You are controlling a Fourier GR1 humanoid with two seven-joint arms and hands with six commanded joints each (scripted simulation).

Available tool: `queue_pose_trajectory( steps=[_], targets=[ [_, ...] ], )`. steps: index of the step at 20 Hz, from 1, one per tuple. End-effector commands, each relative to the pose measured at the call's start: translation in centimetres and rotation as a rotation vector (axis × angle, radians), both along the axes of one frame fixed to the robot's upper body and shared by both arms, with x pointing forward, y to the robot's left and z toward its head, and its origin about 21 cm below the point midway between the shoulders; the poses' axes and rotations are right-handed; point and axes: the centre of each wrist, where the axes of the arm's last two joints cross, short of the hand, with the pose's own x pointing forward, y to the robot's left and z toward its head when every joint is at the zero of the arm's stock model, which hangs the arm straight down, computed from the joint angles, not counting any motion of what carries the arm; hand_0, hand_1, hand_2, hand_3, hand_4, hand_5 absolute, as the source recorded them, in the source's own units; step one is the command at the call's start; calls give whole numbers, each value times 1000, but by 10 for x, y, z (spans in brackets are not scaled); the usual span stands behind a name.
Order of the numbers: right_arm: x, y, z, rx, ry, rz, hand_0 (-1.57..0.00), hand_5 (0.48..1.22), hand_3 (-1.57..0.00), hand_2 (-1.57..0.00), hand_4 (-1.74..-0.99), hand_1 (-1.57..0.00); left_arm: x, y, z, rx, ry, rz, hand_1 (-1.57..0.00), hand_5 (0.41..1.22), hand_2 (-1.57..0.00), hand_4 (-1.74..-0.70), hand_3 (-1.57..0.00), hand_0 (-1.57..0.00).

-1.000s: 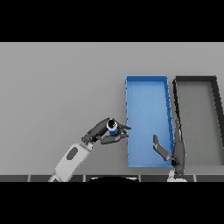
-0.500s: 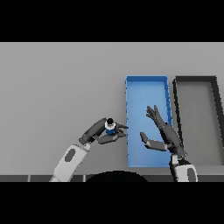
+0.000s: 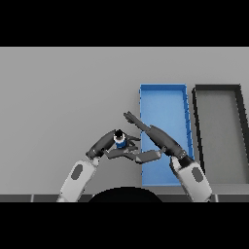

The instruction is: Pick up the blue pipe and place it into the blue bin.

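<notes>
The blue pipe [image 3: 119,141] is a short blue piece with a dark top, standing just left of the blue bin [image 3: 163,92]. My left hand [image 3: 103,146] has its fingers and thumb curled round the pipe. My right hand [image 3: 154,136] reaches leftward over the bin's left wall, fingers straight and spread. Its thumb lies close under the pipe by the left hand's fingers; whether they touch I cannot tell.
A dark grey bin [image 3: 219,92] stands right of the blue bin, side by side with it. Grey table [image 3: 63,92] stretches to the left and back.
My right hand has risen from the lower right and swung left across the blue bin to beside the pipe. The left hand with the pipe has hardly moved.
</notes>
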Motion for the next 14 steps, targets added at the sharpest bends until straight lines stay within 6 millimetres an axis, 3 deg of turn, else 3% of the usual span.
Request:
queue_pose_trajectory(
  steps=[1,5,8,11,12,14],
  targets=[
    [3,5,9,-3,-31,22,1,555,1,-46,-1268,0,3,4,-2,13,6,8,-1571,1221,-1571,-1464,-1571,-1571],
    [14,29,26,-51,-69,91,-7,540,1,-66,-1223,-16,0,4,-3,0,50,-24,-1571,1221,-1571,-1469,-1571,-1571],
    [21,33,30,-82,-59,117,-23,521,1,-83,-1186,-32,2,9,-2,25,41,7,-1571,1221,-1571,-1469,-1571,-1571],
    [32,47,35,-121,-48,139,-69,497,-44,-166,-1204,-108,3,7,1,34,36,10,-1571,1221,-1571,-1465,-1571,-1571],
    [36,51,35,-130,-42,150,-168,487,-128,-261,-1233,-218,3,7,0,42,44,9,-1571,1221,-1571,-1462,-1571,-1571],
    [38,58,35,-122,-46,183,-507,489,-401,-538,-1331,-530,4,8,0,53,67,8,-1571,1221,-1571,-1560,-1571,-1571]
  ],
)
